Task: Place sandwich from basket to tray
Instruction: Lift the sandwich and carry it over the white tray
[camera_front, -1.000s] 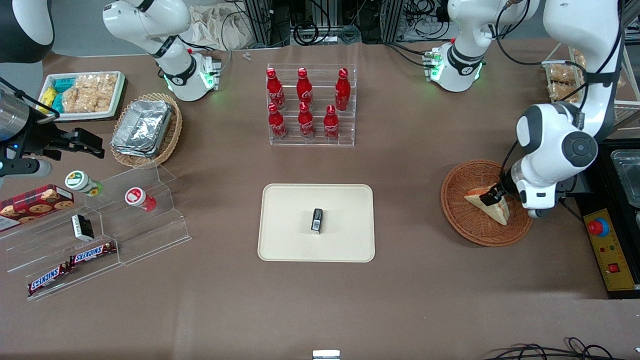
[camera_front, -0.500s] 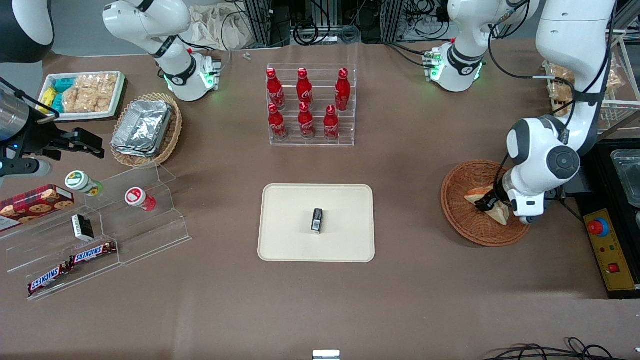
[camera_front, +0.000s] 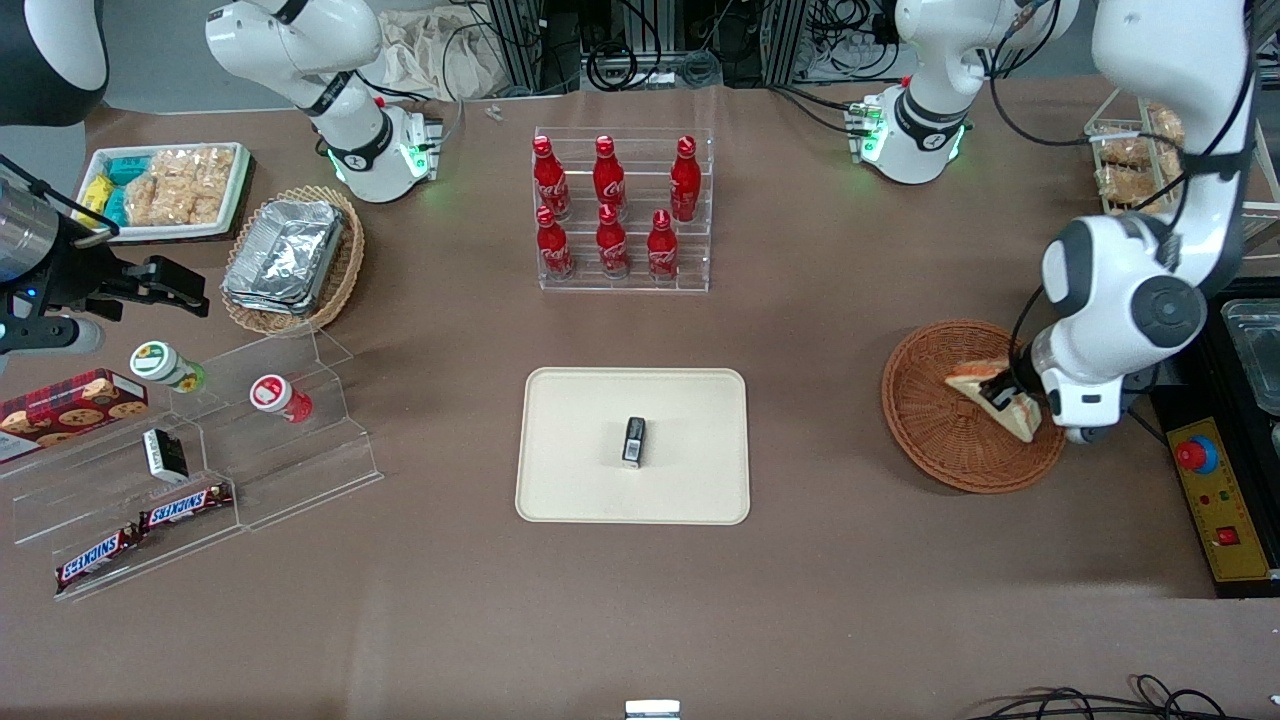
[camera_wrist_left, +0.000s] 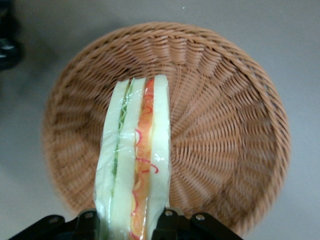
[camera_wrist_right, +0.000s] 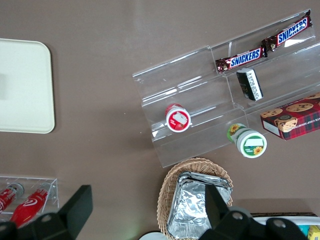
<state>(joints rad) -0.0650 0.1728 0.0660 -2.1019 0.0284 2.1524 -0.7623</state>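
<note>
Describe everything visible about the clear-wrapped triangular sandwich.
The clear-wrapped triangular sandwich has pale bread layers with green and red-orange filling along its cut edge. The left arm's gripper has its jaws shut on its sides, above the round reddish-brown wicker basket. Whether it touches the weave cannot be told.

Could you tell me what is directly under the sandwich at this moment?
Under the sandwich, gripped by the end effector, lies the woven floor of the basket, bare wherever it shows. The strip of weave covered by the sandwich itself cannot be seen.

Tool (camera_wrist_left: 131, 227) fingertips and sandwich (camera_wrist_left: 135, 160) base cut off by edge.
</note>
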